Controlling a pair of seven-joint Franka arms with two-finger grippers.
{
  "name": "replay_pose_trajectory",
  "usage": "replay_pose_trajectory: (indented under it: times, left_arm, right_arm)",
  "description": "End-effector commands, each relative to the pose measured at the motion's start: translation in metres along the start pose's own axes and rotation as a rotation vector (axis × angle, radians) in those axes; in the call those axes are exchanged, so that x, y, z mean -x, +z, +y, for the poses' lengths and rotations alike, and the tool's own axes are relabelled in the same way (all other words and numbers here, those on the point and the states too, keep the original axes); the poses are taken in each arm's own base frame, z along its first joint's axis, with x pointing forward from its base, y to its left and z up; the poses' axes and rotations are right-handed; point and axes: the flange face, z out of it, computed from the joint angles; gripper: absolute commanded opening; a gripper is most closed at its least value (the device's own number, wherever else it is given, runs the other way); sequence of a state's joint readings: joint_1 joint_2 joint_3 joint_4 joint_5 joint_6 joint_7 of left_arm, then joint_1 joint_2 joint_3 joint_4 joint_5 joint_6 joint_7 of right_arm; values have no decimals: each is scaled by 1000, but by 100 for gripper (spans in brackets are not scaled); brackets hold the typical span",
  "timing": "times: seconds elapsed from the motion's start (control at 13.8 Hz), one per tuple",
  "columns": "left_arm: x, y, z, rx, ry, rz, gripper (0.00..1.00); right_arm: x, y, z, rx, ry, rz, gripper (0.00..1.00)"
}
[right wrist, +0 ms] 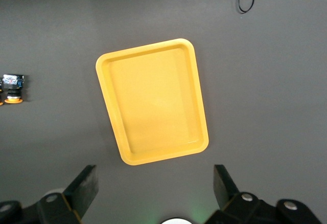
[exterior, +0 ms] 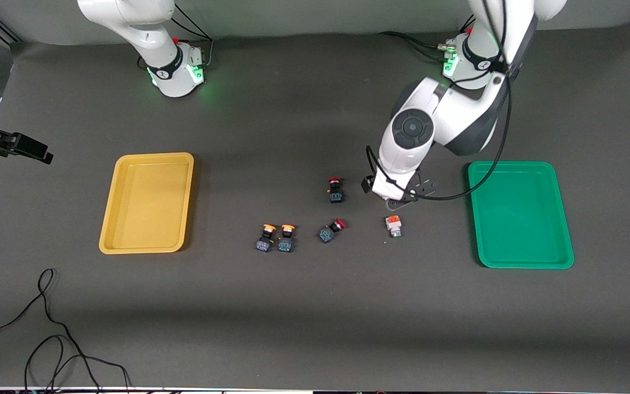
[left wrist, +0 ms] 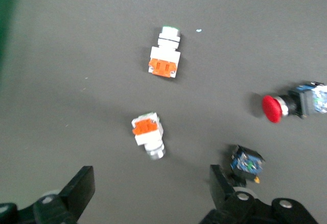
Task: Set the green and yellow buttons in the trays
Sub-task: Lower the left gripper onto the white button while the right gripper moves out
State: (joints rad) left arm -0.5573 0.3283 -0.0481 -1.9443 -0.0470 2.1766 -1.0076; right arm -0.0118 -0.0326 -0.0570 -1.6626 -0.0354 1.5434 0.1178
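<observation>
The yellow tray (exterior: 108,232) lies toward the right arm's end of the table and the green tray (exterior: 523,262) toward the left arm's end. Two yellow-capped black buttons (exterior: 266,237) (exterior: 286,237) stand side by side mid-table. One white button with an orange block (exterior: 393,226) lies near the green tray. The left wrist view shows it (left wrist: 165,60) and a second white button (left wrist: 148,134), which the left hand hides in the front view. My left gripper (left wrist: 148,193) (exterior: 401,200) is open, well above that second button. My right gripper (right wrist: 153,188) is open, high over the table beside the yellow tray (right wrist: 104,73).
Two red-capped black buttons (exterior: 336,190) (exterior: 331,230) lie between the yellow-capped pair and the white button. A black cable (exterior: 47,328) loops near the table's front edge. A black device (exterior: 19,145) juts in at the right arm's end.
</observation>
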Motion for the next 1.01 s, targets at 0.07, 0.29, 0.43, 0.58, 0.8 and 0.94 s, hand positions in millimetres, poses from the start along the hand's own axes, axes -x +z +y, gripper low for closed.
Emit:
replay_pose_trajectory:
  times: [0.07,0.29,0.43,0.58,0.8,0.94]
  left_arm:
    - [2,44,-14,-8,-17,9,100]
    - [0,89,-12,-30,-22,-5,100]
    - [-2,110,-12,-34,-24,-9,100]
    - [-4,118,-13,-34,-30,-10,100]
    - [-5,127,-13,-32,-38,-10,94]
    - [-4,127,-12,-31,-56,-9,70]
  right_arm:
    - [-11,9,-39,-21,31,14,100]
    - [-21,22,-78,-36,53,37,100]
    - [-27,35,-110,-38,96,52,100]
    - [-35,56,-144,-37,127,61,100]
    - [-47,90,-188,-42,147,81,100]
    - [-64,115,-217,-48,172,99,100]
